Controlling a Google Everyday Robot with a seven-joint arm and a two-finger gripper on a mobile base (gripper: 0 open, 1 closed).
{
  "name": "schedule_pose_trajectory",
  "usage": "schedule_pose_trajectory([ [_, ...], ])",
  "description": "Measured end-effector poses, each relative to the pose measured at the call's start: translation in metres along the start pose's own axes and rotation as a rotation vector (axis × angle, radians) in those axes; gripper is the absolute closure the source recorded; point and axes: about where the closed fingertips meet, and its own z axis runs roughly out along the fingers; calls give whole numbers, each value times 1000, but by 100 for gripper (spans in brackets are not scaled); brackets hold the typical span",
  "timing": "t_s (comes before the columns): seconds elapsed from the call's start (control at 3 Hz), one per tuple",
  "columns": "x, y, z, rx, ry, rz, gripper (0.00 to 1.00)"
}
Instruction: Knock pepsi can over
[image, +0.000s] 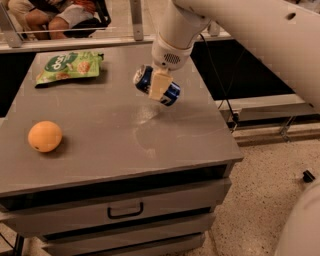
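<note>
The pepsi can (170, 93) is dark blue with a silver top. It is tilted almost onto its side, top toward the left, and held in the air above the middle of the grey table (110, 150). My gripper (159, 83) comes down from the white arm above and is shut on the can, one tan finger (160, 84) across its middle. The other finger is hidden behind the can. The can's shadow falls on the table just below it.
A green snack bag (67, 66) lies at the table's back left. An orange (45, 136) sits at the left front. The table has drawers with a handle (125, 210) below. People sit behind a railing (75, 42) at the back.
</note>
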Motion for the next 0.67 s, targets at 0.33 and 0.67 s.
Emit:
schedule_pose_trajectory([
  [0.33, 24, -5, 8, 24, 210, -39, 100],
  [0.67, 38, -10, 5, 56, 381, -98, 82],
])
